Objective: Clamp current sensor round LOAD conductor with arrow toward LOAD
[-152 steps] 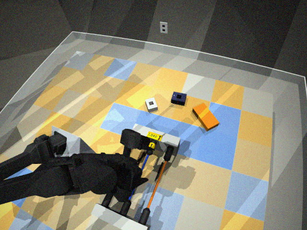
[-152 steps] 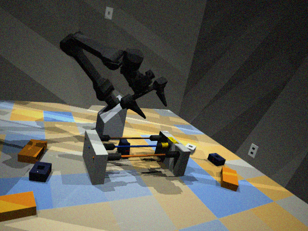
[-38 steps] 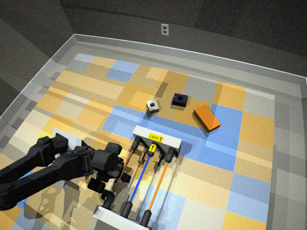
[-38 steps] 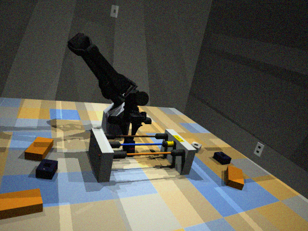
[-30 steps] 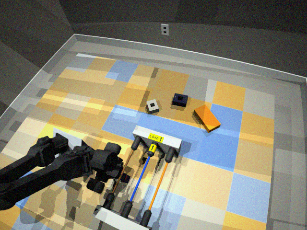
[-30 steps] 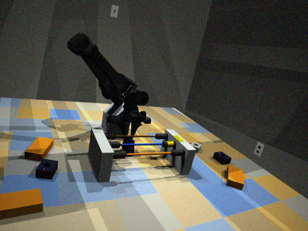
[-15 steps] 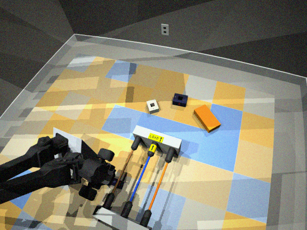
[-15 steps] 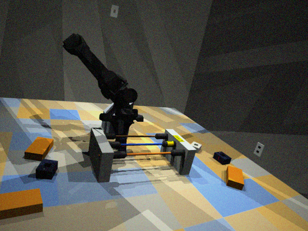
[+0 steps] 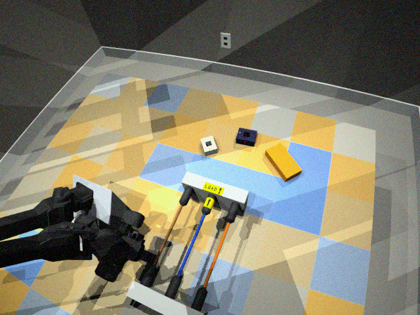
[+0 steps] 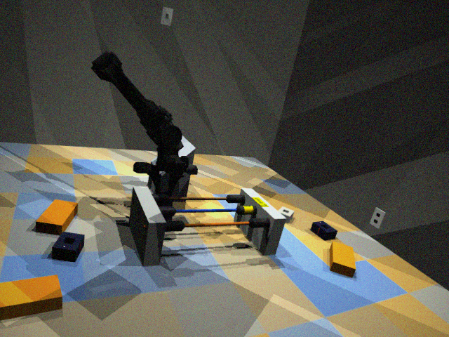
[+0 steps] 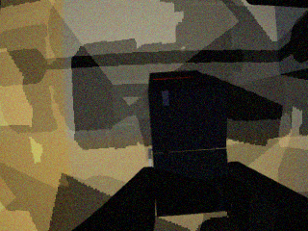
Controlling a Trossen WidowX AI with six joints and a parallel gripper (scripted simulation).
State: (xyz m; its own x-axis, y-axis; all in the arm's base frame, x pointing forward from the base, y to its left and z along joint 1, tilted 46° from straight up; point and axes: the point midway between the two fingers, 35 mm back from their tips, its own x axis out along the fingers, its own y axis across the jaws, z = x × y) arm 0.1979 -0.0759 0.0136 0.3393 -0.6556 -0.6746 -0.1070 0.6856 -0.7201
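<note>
My gripper (image 9: pixel 146 254) (image 11: pixel 191 173) is shut on the dark navy current sensor (image 9: pixel 151 258) (image 11: pixel 188 120), held upright between the fingertips. A dark part juts right from its top in the wrist view, perhaps the swung-open jaw; its arrow is not readable. The LOAD label (image 9: pixel 212 188) (image 10: pixel 260 202) is on the far block, above the middle, blue conductor (image 9: pixel 193 242) (image 10: pixel 206 210), which has a yellow arrow sleeve (image 9: pixel 208 204) (image 10: pixel 248 209). The gripper is at the brown conductor's side, near the unlabelled block. The sensor is not round the blue conductor.
The brown conductor (image 9: pixel 171 230) (image 10: pixel 203 199) and orange conductor (image 9: pixel 216 254) (image 10: pixel 217 224) flank the blue one. The unlabelled end block (image 9: pixel 159 301) (image 10: pixel 146 206) stands close by. Beyond the LOAD block are a white block (image 9: pixel 209 144), a navy block (image 9: pixel 246 136) and an orange block (image 9: pixel 283 161).
</note>
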